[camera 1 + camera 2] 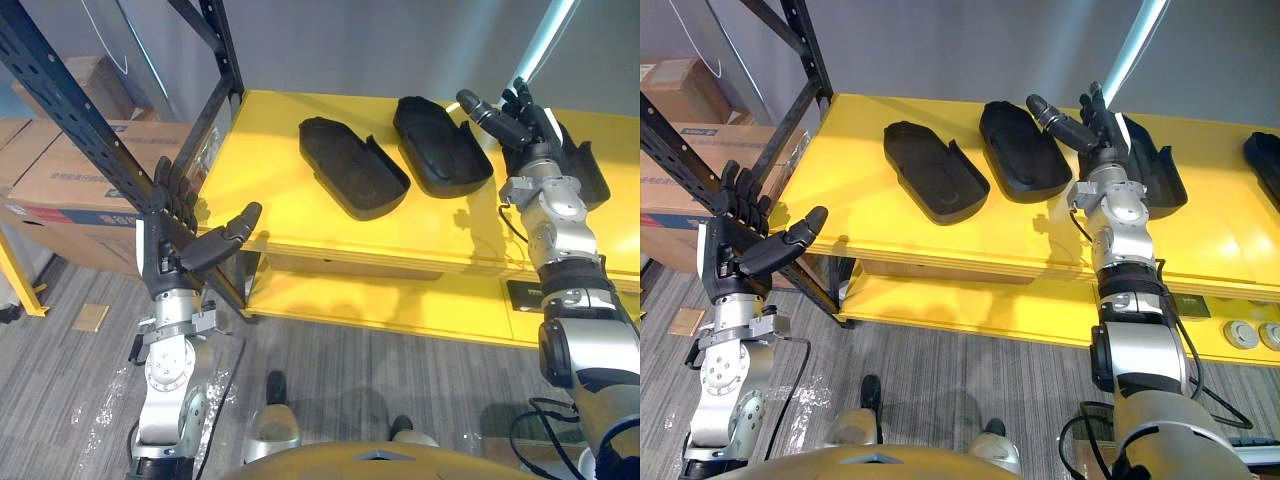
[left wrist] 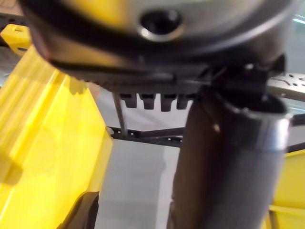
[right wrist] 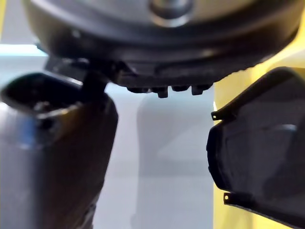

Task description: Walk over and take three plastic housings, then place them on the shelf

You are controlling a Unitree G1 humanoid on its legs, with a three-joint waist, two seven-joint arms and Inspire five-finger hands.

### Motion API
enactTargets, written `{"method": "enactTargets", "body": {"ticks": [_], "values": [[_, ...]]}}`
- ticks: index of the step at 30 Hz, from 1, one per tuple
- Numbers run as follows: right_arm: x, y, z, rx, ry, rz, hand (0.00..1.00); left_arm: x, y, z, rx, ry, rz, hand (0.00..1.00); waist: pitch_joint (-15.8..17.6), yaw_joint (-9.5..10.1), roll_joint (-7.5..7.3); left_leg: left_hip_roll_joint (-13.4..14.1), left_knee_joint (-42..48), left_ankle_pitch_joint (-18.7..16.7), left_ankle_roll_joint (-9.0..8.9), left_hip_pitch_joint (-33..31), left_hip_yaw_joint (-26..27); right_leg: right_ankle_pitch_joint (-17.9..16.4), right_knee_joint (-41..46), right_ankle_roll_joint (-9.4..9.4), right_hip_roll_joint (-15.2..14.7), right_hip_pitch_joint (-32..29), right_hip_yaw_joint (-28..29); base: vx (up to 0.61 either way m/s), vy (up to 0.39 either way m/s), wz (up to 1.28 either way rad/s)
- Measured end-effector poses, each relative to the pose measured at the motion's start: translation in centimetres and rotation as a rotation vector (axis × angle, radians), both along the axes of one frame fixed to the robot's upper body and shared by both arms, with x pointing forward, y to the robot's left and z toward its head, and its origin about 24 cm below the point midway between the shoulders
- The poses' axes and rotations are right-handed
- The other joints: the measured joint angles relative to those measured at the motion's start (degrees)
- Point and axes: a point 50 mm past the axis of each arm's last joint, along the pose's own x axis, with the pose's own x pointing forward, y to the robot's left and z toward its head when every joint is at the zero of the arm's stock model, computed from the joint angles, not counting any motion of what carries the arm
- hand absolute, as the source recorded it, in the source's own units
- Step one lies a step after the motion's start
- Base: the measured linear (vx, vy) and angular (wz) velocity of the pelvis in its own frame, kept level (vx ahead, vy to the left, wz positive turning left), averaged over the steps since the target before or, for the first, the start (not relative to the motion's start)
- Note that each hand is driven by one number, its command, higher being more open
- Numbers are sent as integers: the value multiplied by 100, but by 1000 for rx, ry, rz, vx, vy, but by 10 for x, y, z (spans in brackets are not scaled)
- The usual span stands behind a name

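Three black plastic housings lie on the yellow shelf (image 1: 260,190): one (image 1: 352,166) left of centre, one (image 1: 440,144) in the middle, and one (image 1: 1152,165) at the right, partly hidden behind my right hand (image 1: 1092,130). That hand hovers open above the right housing, fingers straight, holding nothing; its wrist view has the housing at the right, across a gap from the thumb. My left hand (image 1: 178,235) stays open and empty by the shelf's left front corner, close to the black upright (image 1: 90,130).
A lower yellow shelf board (image 1: 400,300) sits beneath the top one. Cardboard boxes (image 1: 60,180) are stacked left of the rack. Another dark part (image 1: 1265,160) lies at the shelf's far right. Grey plank floor (image 1: 330,370) lies in front.
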Motion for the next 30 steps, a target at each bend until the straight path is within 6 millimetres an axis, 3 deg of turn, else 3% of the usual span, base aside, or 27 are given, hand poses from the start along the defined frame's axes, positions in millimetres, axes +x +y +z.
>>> {"method": "enactTargets", "body": {"ticks": [8, 13, 23, 30], "values": [[1, 0, -12, 246, 73, 100, 100, 0, 2, 1, 22, -1, -12, 100, 7, -21, 6, 1, -2, -12, 3, 2, -27, -2, -8, 0, 4, 34, -41, -23, -3, 2], [-4, -12, -33, 283, 229, 69, 100, 0, 4, 2, 33, -2, -14, 100, 14, 6, -5, 6, -2, -16, -1, 31, -72, -5, -22, -4, 18, 98, -87, -19, -5, 4], [-8, -23, -35, 294, 267, 77, 100, 1, 6, 2, 48, 13, -12, 100, 67, 17, -95, 22, -2, -17, -2, 73, -70, -9, -22, -11, 35, 139, -88, -10, -2, 0], [-11, -18, -40, 363, 279, 232, 100, 1, 10, 4, 82, 12, -24, 100, 83, 21, -138, 22, -2, -17, -3, 88, -62, -12, -29, -15, 36, 163, -95, 0, 0, 0]]}}
